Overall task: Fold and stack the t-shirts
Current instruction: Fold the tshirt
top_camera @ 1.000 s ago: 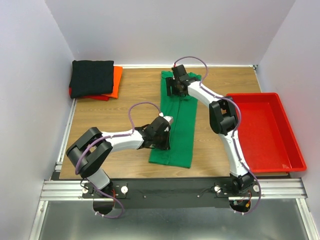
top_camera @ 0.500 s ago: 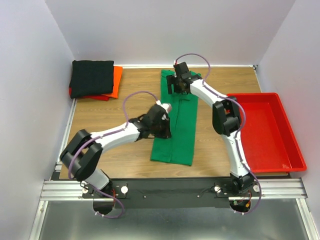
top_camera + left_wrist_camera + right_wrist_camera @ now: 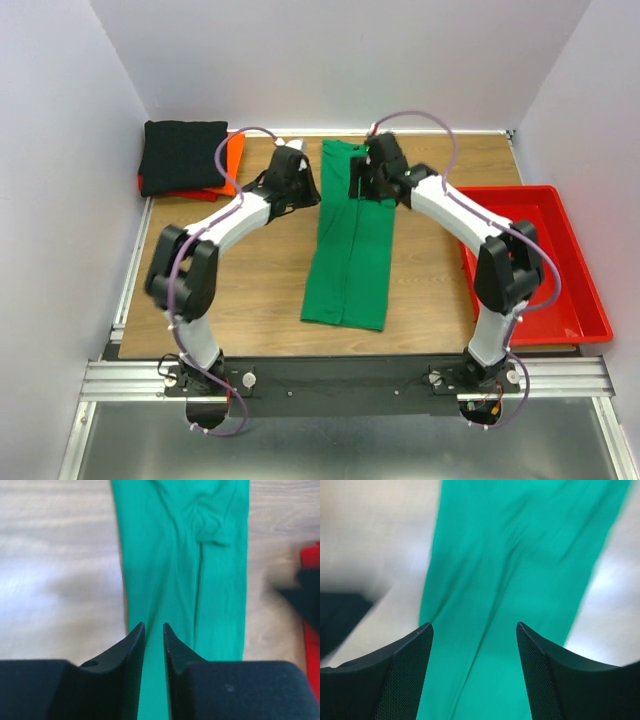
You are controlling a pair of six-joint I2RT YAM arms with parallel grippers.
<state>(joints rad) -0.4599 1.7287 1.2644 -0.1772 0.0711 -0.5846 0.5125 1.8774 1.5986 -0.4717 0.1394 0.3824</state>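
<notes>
Wood-grain table; green t-shirt folded into long soft strip.

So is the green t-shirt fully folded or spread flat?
Partly folded: the green t-shirt lies as a long narrow strip, sides folded in, not yet a compact square.

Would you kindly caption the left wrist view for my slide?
Narrowly parted left pincer above the folded bright green cloth t-shirt.
</notes>
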